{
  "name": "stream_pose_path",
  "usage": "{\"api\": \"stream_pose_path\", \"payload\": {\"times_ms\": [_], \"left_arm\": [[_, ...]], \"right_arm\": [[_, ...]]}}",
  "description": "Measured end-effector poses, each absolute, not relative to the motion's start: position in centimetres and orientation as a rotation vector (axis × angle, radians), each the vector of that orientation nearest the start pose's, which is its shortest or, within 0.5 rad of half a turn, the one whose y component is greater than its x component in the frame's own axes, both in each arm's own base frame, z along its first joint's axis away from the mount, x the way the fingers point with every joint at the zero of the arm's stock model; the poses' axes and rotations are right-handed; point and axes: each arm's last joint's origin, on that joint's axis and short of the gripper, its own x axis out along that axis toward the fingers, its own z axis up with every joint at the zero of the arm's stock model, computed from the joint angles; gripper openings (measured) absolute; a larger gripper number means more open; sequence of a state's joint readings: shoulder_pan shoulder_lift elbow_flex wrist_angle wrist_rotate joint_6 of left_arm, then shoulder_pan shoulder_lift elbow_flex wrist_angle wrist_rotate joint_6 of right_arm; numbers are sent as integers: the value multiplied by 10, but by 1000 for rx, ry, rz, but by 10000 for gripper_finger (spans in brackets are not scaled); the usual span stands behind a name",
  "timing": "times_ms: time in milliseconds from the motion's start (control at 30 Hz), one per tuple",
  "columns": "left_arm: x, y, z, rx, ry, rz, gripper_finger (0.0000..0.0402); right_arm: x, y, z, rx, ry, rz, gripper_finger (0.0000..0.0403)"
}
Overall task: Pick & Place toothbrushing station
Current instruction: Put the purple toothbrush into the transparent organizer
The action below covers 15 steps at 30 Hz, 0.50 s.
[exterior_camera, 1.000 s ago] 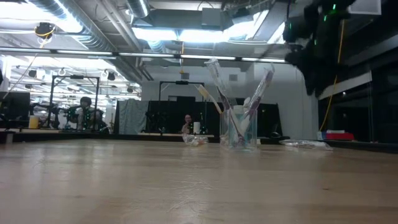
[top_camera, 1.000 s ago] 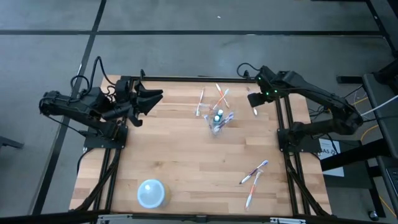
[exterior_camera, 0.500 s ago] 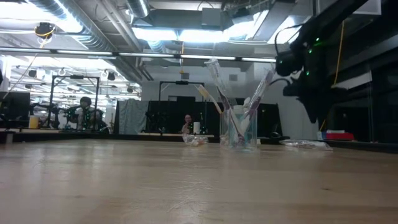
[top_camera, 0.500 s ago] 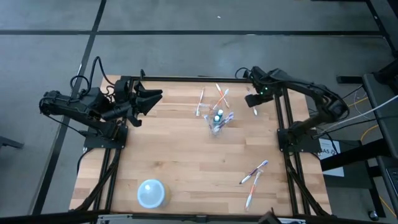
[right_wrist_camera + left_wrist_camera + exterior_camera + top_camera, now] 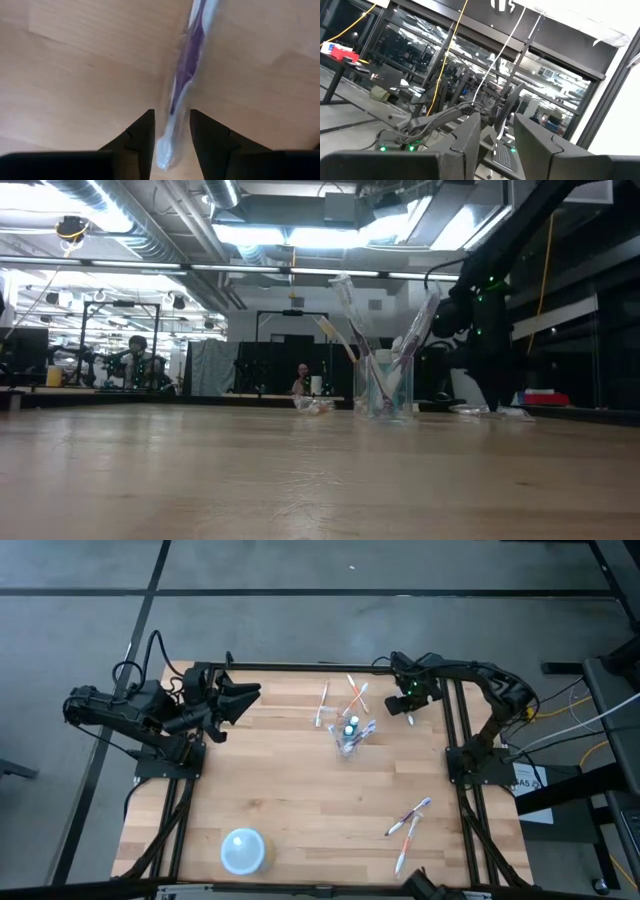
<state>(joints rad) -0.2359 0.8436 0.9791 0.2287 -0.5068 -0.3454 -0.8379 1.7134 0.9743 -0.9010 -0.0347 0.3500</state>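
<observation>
- The right gripper [image 5: 404,705] is low at the tabletop's [image 5: 300,780] far right corner; its fingers [image 5: 137,142] are spread to either side of a purple-accented toothbrush [image 5: 185,75] lying flat on the wood, not yet pinching it.
- The clear cup [image 5: 350,735] stands near the middle of the far half of the tabletop, holding several toothbrushes and two teal-capped tubes [image 5: 351,724], just beside the right gripper's working spot.
- In the low view the cup [image 5: 390,395] is upright, brushes leaning out of it, with the right arm [image 5: 490,340] coming down just to its side.
- Loose toothbrushes [image 5: 323,703] lie beyond the cup, and another small group [image 5: 408,820] lies well apart near the tabletop's right front.
- A pale blue bowl [image 5: 243,850] sits near the front edge, far from everything else.
- The left gripper [image 5: 245,698] waits above the far left corner, fingers [image 5: 470,140] apart and holding nothing.
- A person [image 5: 135,360] shows in the room behind.
</observation>
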Motion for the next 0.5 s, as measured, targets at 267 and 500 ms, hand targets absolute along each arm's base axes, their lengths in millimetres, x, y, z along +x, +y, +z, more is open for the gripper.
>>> {"api": "stream_pose_path", "payload": {"times_ms": [267, 500], "left_arm": [[165, -25, 426, -466, -384, 209, 113], [165, -25, 426, -457, -382, 230, 113]], "right_arm": [[185, -199, 155, 975, 1386, -800, 10], [182, -176, 202, 969, 1230, -759, 3]]}}
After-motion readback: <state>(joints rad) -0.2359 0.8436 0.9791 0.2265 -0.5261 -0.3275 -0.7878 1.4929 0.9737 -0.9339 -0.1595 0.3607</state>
